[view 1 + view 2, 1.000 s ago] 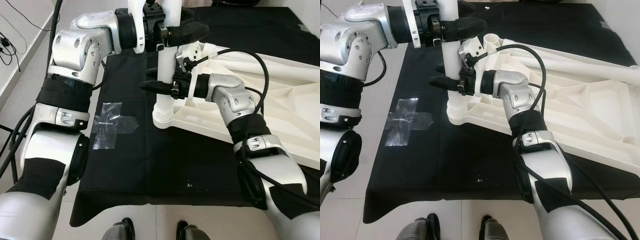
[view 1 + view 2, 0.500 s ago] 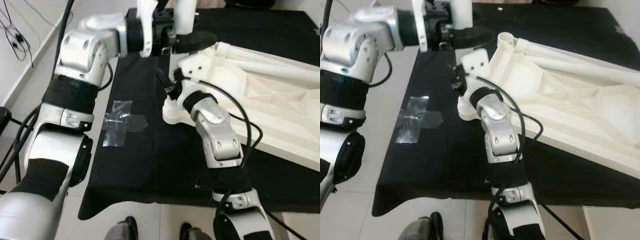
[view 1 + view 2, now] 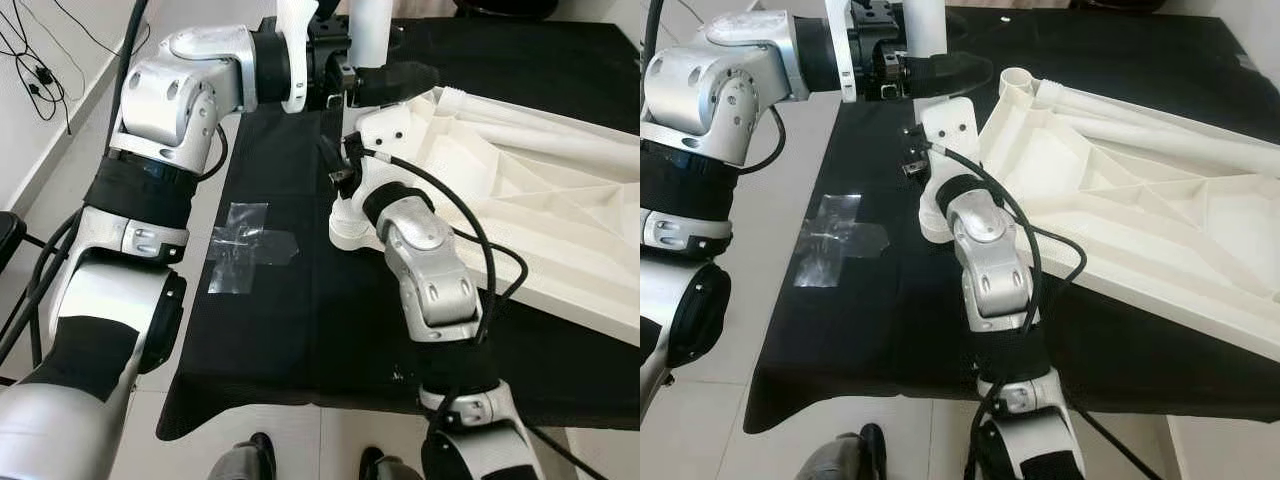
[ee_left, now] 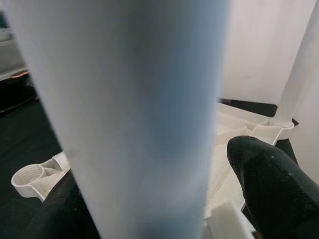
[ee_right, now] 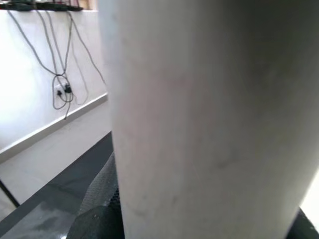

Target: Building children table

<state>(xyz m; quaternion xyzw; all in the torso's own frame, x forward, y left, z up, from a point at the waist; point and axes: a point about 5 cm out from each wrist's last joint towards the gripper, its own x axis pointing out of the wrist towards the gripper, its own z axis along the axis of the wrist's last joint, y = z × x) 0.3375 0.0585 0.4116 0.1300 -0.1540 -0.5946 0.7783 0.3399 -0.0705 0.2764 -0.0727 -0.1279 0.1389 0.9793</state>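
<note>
I've got the white leg (image 3: 367, 30) standing upright at the near corner of the tabletop (image 3: 1160, 210), which lies underside up on the black cloth (image 3: 280, 320). The leg's foot sits in the corner socket (image 3: 350, 225) at that corner. My left gripper (image 3: 375, 78) is open around the leg high above the socket, 1 black finger (image 3: 950, 68) wrapped across the side toward the tabletop; in the left wrist view the leg (image 4: 129, 114) sits loose between 2 dark pads (image 4: 274, 184). My right gripper (image 3: 338, 170) is lower on the leg, just above the socket, with the forearm rising steeply from the cloth's near edge. The right wrist view shows the leg (image 5: 209, 119) pressed close with a dark pad (image 5: 99, 204) against it, so I read it as clamped on the leg. A 2nd socket (image 3: 1016, 80) shows at the tabletop's far corner. A cross of clear tape (image 3: 245, 250) lies on the cloth, left of the leg.
</note>
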